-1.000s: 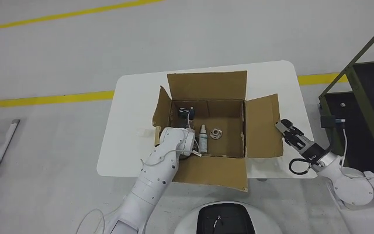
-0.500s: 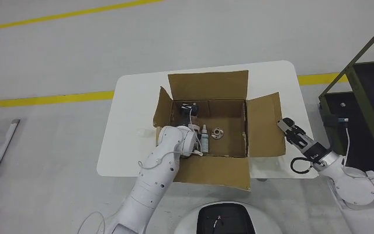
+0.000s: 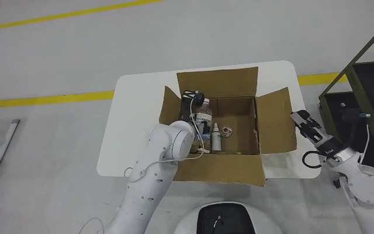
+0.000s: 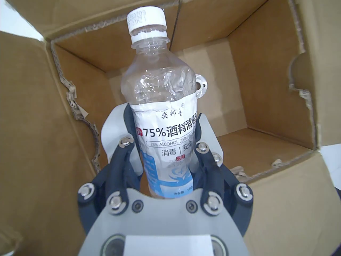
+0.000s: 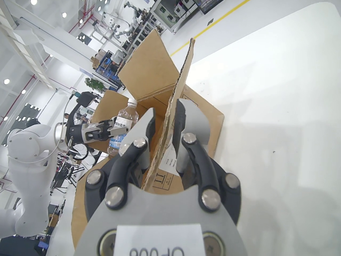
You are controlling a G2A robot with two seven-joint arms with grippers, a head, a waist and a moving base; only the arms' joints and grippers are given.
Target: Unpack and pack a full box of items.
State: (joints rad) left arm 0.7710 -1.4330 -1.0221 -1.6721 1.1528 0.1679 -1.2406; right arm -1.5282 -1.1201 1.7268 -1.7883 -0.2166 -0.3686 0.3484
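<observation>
The bottle (image 4: 159,94), clear plastic with a white cap and a printed label, sits in the left hand (image 4: 163,129). The hand's two dark fingers (image 4: 128,134) are clamped on either side of the labelled lower half. The bottle's base lies close to the palm and its cap points away from the wrist.

From above, the bottle (image 3: 203,111) and the left hand (image 3: 194,105) are over the left rear part of the open cardboard box (image 3: 217,82). In the right wrist view the bottle (image 5: 121,129) stands a little tilted, cap uppermost. The left hand (image 5: 106,130) grips it from the side, and it is held off the box floor.

On the floor of the box, just beside the held bottle, lies a small spray bottle (image 3: 215,137). A small round ring (image 3: 227,131) lies near it toward the middle.

The box (image 4: 266,67) has all four flaps folded outward and rests on a white table (image 3: 134,128). At its right side, the right hand (image 5: 167,113) is set narrow, with the torn edge of the flap (image 5: 181,75) loose between its fingers. From above this hand (image 3: 302,120) is at the outer edge of that flap (image 3: 279,126), well apart from the bottle.
</observation>
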